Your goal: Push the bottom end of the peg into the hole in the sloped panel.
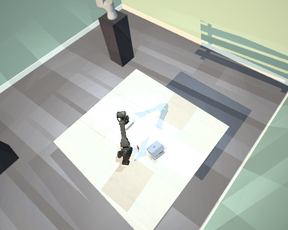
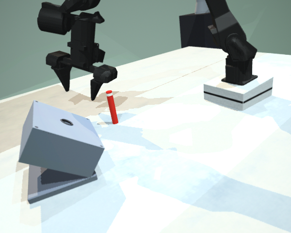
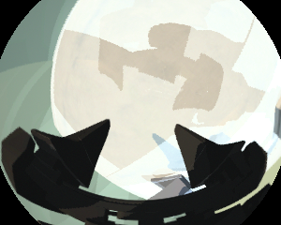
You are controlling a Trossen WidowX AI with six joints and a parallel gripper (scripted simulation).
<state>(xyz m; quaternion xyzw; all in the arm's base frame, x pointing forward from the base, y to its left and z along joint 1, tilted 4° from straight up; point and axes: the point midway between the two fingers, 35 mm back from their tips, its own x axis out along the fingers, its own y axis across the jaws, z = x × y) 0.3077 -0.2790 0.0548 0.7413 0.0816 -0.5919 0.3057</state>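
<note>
A red round peg point(image 1: 138, 147) point(image 2: 112, 108) with a white band near its top stands upright on the table. My gripper point(image 2: 80, 95) point(image 3: 143, 126) is open and empty, fingers pointing down. It is above the table, off to one side of the peg, with the peg outside the fingers. The grey-blue sloped panel block point(image 1: 159, 149) point(image 2: 57, 147) has one round hole point(image 1: 154, 146) point(image 2: 66, 122) in its tilted face. Part of the block point(image 3: 172, 188) shows low in the wrist view. I cannot make out the peg in the wrist view.
My arm's base stands on a white block point(image 2: 223, 97) with a black stripe. The panel's flat foot point(image 2: 65, 191) rests on the table beneath the tilted block. A black pedestal point(image 1: 123, 41) bearing a white object stands on the floor beyond the table.
</note>
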